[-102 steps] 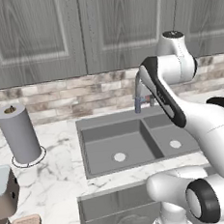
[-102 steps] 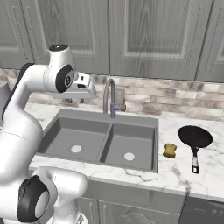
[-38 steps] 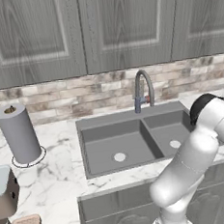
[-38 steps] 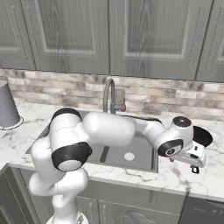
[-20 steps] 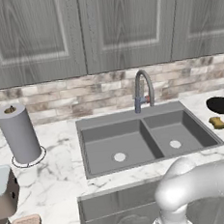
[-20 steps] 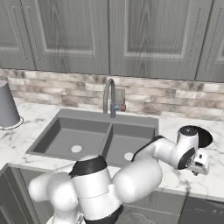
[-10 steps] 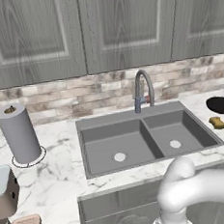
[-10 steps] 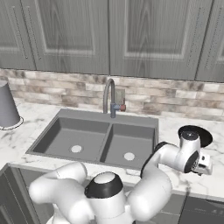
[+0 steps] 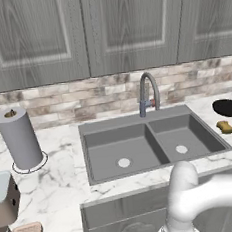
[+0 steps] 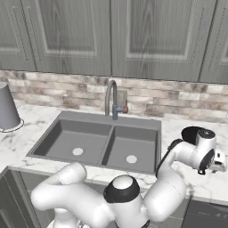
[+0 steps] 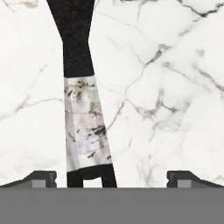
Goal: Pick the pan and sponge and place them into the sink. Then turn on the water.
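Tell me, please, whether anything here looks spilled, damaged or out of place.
Nothing stands out. The sink is dry and holds nothing, the faucet gives no water, and the pan and the sponge lie on the counter to its right.

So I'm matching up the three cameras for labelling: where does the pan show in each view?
Left base view: the pan lies at the right edge, just behind the sponge.
Right base view: its black rim peeks out right of the sink, behind the arm.
Hand view: its handle runs top to bottom.
Shared landmark: the marble counter.
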{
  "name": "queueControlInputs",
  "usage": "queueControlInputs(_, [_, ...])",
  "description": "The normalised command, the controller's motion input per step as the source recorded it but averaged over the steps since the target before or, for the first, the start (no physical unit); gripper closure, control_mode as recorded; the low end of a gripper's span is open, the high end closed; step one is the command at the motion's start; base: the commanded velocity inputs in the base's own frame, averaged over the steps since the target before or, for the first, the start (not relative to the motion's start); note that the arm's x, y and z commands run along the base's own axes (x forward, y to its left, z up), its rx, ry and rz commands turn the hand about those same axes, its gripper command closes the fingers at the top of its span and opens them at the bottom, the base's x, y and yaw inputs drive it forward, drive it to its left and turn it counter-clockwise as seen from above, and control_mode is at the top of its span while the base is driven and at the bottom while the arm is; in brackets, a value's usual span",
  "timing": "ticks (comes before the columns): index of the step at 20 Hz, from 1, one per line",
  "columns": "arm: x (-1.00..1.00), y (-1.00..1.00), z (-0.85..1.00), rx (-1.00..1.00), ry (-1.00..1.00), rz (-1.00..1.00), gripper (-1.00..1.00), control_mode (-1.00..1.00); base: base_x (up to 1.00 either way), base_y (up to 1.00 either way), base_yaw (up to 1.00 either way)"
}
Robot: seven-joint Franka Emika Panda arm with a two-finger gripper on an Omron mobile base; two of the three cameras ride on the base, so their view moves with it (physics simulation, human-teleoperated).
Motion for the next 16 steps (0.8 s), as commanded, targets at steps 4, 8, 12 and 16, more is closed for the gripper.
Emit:
queueControlInputs(4, [0.07,-0.02,-0.42,0.0,0.07,0.03,-1.0,-1.0,0.0,0.0,0.0])
queueControlInputs(8, [0.0,0.05,-0.72,0.0,0.1,0.03,-1.0,-1.0,0.0,0.0,0.0])
queueControlInputs(12, [0.0,0.05,-0.69,0.0,0.09,0.03,-1.0,-1.0,0.0,0.0,0.0])
queueControlInputs(16, [-0.14,0.14,-0.66,0.0,0.03,0.05,1.0,-1.0,0.0,0.0,0.0])
